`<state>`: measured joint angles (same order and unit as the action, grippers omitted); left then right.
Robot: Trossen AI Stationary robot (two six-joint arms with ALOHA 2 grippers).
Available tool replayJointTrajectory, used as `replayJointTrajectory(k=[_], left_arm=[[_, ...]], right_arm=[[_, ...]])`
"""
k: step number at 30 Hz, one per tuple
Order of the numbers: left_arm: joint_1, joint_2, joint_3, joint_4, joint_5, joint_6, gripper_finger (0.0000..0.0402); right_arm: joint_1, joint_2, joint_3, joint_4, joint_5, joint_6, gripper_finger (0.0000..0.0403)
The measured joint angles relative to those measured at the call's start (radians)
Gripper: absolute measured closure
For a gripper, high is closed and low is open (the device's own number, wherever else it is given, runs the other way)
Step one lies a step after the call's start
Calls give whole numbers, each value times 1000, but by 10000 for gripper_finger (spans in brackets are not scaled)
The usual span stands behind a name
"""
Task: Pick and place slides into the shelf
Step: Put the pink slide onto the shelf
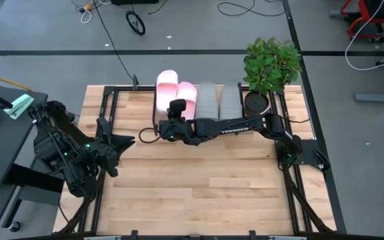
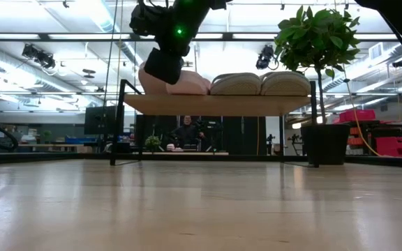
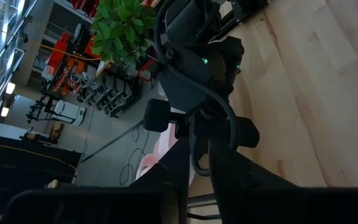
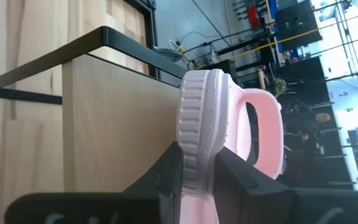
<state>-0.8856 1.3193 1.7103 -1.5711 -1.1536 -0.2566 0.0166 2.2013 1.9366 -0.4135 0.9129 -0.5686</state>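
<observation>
The right gripper [image 1: 168, 128] sits just left of centre in the high view, its arm reaching in from the right edge; its jaws are clamped on the sole edge of a pink slide [image 4: 194, 124], which the right wrist view shows lying flat on the shelf between the dark fingers [image 4: 241, 177]. That slide's long axis runs straight out from the jaws, over the shelf [image 1: 245, 117] board at the upper middle of the frame, where the other pink slide [image 1: 168, 83] and the grey pair [image 1: 219, 100] already lie side by side. So I judge the coming move is to nudge it into place. The left gripper [image 1: 122, 142] waits at centre left, well apart from the shelf, fingers nearly closed on nothing
</observation>
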Motion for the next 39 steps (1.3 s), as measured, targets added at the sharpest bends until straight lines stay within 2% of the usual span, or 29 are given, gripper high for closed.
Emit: replayJointTrajectory(k=[8,12,26,39], left_arm=[[0,0,0,0,1,-2,344],[0,0,0,0,1,-2,340],[0,0,0,0,26,-3,346],[0,0,0,0,31,-3,343]], right_arm=[[-2,0,0,-2,-7,-11,339],[-3,0,0,3,-45,-11,339],[-1,0,0,62,7,-84,346],[-10,0,0,80,31,-87,348]])
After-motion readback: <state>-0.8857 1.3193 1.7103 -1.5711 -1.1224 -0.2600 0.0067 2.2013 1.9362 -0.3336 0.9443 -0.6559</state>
